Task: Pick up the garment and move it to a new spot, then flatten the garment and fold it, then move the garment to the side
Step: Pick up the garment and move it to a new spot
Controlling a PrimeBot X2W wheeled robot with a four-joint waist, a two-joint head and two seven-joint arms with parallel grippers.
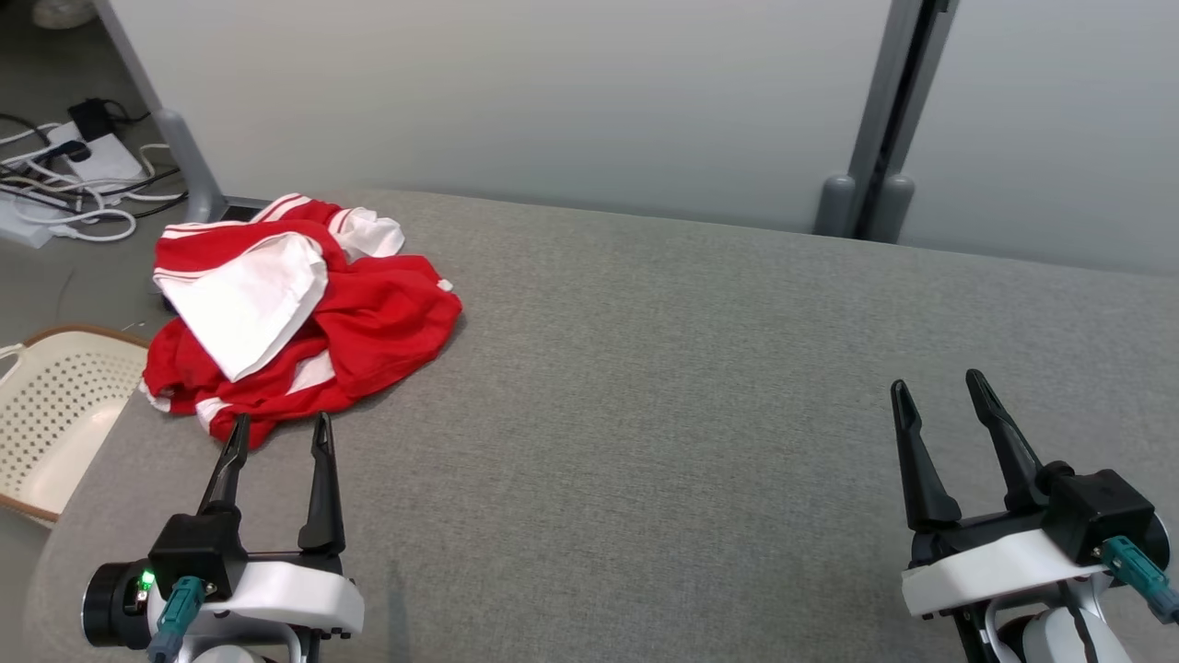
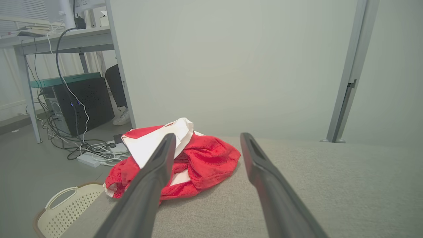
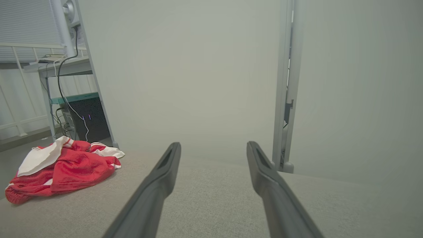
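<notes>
Red-and-white garment (image 1: 304, 318) crumpled at upper left of the grey fabric table (image 1: 691, 387); both grippers spread, holding nothing.
Head view, left to right: cables and a power strip (image 1: 64, 184) on the floor at upper left; cream perforated basket (image 1: 55, 414) at the left edge, off the table, just below-left of the garment; garment in a loose heap near the table's left end, a white panel folded over the red; left gripper (image 1: 281, 422) at lower left, fingers apart, tips at the garment's near edge, can't tell if touching; bare table through the middle; pale wall panel (image 1: 553, 92) across the top with a grey post (image 1: 884, 110) at upper right; right gripper (image 1: 938, 381) at lower right, fingers apart over bare table, well apart from the garment.
</notes>
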